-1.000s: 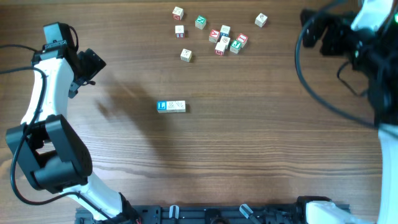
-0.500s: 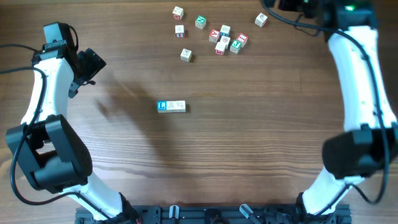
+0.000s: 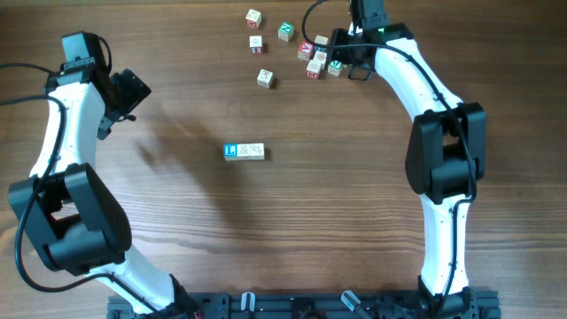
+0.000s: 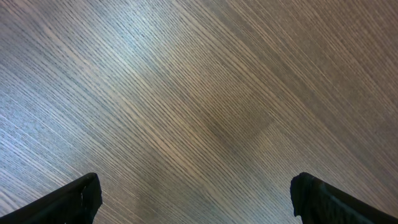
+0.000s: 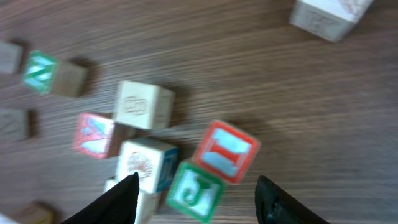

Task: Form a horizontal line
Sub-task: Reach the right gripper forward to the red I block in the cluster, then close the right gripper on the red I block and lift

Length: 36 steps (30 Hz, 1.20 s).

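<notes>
The horizontal line (image 3: 244, 151) is a short row of small cubes at the table's middle, a blue-faced "L" at its left end and pale cubes to the right. No red face shows in it. My right gripper (image 3: 340, 57) is open above the loose cluster at the back. In the right wrist view its fingers (image 5: 199, 208) straddle a green-faced cube (image 5: 198, 191), with a red-faced cube (image 5: 225, 151) just beyond. My left gripper (image 3: 129, 92) is open and empty at the far left; its wrist view (image 4: 199, 205) shows only bare wood.
Loose cubes lie at the back: a green-faced one (image 3: 285, 32), pale ones (image 3: 254, 17) (image 3: 256, 42) (image 3: 265, 78), and a tight cluster (image 3: 314, 62). The right wrist view also shows a pale cube (image 5: 144, 104) and another cube (image 5: 326, 15) at the top right.
My right arm has swung in from the right edge to the left and now hangs over the cube cluster at the back. The left arm and the row have not moved.
</notes>
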{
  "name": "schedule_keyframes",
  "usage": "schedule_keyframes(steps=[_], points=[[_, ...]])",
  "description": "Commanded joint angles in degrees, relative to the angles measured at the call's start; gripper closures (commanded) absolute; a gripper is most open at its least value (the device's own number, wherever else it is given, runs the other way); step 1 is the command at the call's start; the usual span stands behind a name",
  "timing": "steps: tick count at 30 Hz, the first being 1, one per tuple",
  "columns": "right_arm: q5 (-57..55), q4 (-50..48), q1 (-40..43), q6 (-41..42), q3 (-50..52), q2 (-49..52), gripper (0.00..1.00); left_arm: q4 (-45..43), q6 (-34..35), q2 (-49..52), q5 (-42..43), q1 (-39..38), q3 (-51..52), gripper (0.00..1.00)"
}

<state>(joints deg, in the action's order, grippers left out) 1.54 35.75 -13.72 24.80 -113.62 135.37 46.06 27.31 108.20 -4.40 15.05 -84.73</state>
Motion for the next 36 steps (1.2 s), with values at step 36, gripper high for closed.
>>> schedule_keyframes(steps=[36], points=[[-7.96,-4.76,0.04,2.4,-0.26,5.11,0.48,-0.13,0.13,-0.63,0.09,-0.02,-0.46,0.0]])
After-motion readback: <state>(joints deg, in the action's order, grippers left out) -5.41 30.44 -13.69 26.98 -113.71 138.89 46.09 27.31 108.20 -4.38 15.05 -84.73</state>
